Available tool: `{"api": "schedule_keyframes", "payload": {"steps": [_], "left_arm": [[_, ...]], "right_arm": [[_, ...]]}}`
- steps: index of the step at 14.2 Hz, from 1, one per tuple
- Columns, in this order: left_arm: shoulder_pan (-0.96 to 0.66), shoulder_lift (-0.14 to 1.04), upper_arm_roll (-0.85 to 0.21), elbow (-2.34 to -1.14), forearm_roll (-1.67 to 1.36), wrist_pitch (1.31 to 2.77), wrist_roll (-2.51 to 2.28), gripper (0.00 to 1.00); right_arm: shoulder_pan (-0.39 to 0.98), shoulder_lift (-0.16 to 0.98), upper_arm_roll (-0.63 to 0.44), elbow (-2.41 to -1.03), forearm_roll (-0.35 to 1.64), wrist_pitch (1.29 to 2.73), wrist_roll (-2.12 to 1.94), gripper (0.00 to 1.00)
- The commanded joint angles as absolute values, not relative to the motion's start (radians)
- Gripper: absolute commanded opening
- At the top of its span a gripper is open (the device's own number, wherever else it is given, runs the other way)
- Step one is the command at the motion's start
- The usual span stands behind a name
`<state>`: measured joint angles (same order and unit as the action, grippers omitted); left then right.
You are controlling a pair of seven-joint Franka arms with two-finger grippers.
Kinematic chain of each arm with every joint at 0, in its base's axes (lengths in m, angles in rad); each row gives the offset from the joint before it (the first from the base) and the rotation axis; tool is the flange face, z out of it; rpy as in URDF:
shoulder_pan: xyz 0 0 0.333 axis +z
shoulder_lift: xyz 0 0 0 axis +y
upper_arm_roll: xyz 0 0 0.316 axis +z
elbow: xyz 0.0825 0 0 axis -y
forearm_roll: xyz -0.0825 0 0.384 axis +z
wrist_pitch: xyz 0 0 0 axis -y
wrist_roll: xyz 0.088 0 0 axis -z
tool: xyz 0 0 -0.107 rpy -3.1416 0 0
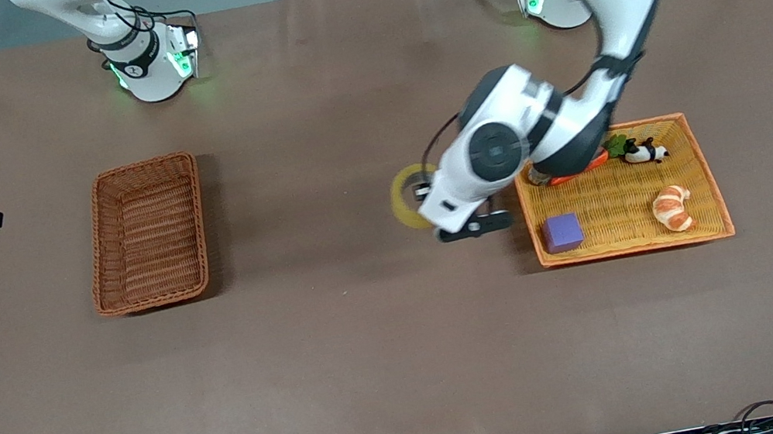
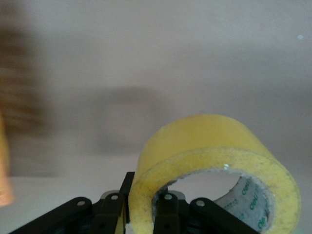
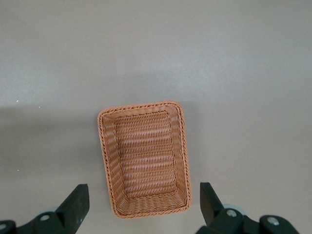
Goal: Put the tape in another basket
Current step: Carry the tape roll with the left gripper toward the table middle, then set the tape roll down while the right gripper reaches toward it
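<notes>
The tape [image 1: 401, 203], a yellowish ring, hangs in my left gripper [image 1: 421, 191] above the bare table, between the basket and the orange tray and close to the tray. In the left wrist view my left gripper [image 2: 146, 195] is shut on the tape's [image 2: 209, 141] wall, with one finger outside the ring and one inside the hole. The reddish-brown wicker basket [image 1: 142, 163] sits empty toward the right arm's end of the table. My right gripper [image 3: 144, 195] is open and empty, high over the basket [image 3: 141, 106].
The orange-yellow woven tray [image 1: 631, 249] lies toward the left arm's end. It holds a purple cube [image 1: 563, 232], a croissant toy [image 1: 672, 207], a panda figure [image 1: 643, 152] and a carrot toy [image 1: 583, 172] partly under my left arm.
</notes>
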<state>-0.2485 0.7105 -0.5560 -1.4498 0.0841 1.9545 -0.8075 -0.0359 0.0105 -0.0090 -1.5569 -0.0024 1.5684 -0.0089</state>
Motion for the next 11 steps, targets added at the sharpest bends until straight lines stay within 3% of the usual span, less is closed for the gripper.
{"api": "schedule_keyframes", "payload": {"steps": [1,5,8,11], "left_arm": [[-0.337,0.824,-0.560,-1.358,0.112,2.060,-0.841,0.09],[-0.521,0.972,-0.467,-1.218,0.109,2.170,-0.851,0.20],[-0.624,0.996,-0.339,-1.216,0.106,2.237,-0.858,0.31],[-0.612,0.974,-0.337,-1.221,0.101,2.232,-0.899,0.90]], "right_arm": [[-0.052,-0.005,-0.002,-1.574,0.006,1.572,-0.012,1.00],[-0.051,-0.005,-0.002,-1.580,0.006,1.575,-0.012,1.00],[-0.046,-0.003,0.000,-1.594,0.006,1.582,-0.014,1.00],[-0.043,-0.002,0.003,-1.594,0.008,1.595,-0.012,1.00]]}}
